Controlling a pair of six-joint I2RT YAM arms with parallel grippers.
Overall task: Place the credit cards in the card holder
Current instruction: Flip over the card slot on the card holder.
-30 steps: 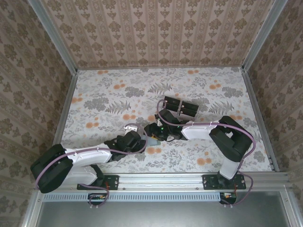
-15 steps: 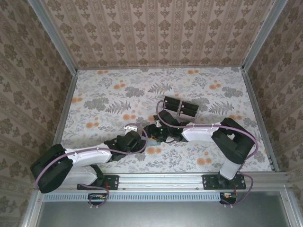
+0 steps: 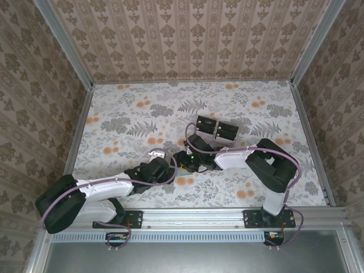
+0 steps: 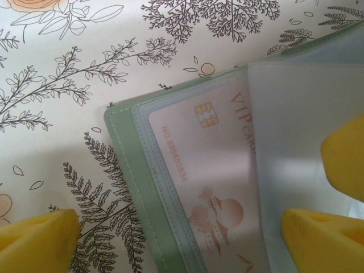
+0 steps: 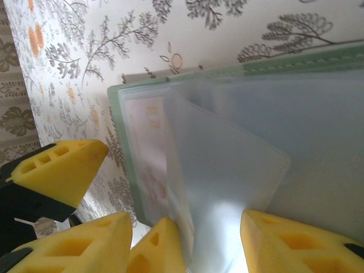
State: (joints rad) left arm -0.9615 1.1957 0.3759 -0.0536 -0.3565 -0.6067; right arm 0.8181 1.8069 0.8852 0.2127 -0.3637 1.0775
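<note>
Because the card holder [image 4: 122, 170] lies opened flat on the table [image 4: 57, 85], its sage-green edge and clear inner pockets face up. One pale pink credit card [image 4: 199, 170], marked VIP, sits under a clear pocket. Its long axis runs up and down the left wrist view, slightly tilted.

A frosted clear sleeve [image 5: 227, 170] stands lifted off the card. The left pincer [image 4: 176, 242] hangs released, its fingers spread wide, one over the tablecloth and the other over the holder. The right pincer [image 5: 210, 244] is nearest the sleeve, which passes between its part-closed yellow fingers; I cannot tell if they grasp it.

From above, the holder lies mid-table between both pincers. The tablecloth is floral, a clear stand with black blocks [image 3: 216, 129] sits behind, and patterned wallpaper [image 3: 187, 40] encloses the space.
</note>
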